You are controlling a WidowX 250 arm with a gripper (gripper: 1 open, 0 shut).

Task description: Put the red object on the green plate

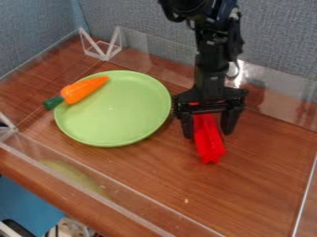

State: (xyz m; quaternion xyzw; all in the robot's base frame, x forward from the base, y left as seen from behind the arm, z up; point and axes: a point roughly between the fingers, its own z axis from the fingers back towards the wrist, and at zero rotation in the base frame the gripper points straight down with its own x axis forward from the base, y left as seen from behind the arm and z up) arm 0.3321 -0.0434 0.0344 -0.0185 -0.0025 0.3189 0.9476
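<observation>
The red object (pixel 209 143), a narrow bright red bar, lies on the wooden table just right of the green plate (pixel 114 108). My gripper (pixel 207 123) hangs straight down over the bar's far end, open, its black fingers (pixel 184 124) standing on either side of the bar without closing on it. The plate is round, lime green and bare inside. An orange carrot toy (pixel 80 91) with a green end rests on the plate's left rim.
Clear plastic walls (pixel 148 199) border the table at the front, left and back right. A clear plastic corner brace sits at the back left corner. Bare wood lies in front of the plate and the bar.
</observation>
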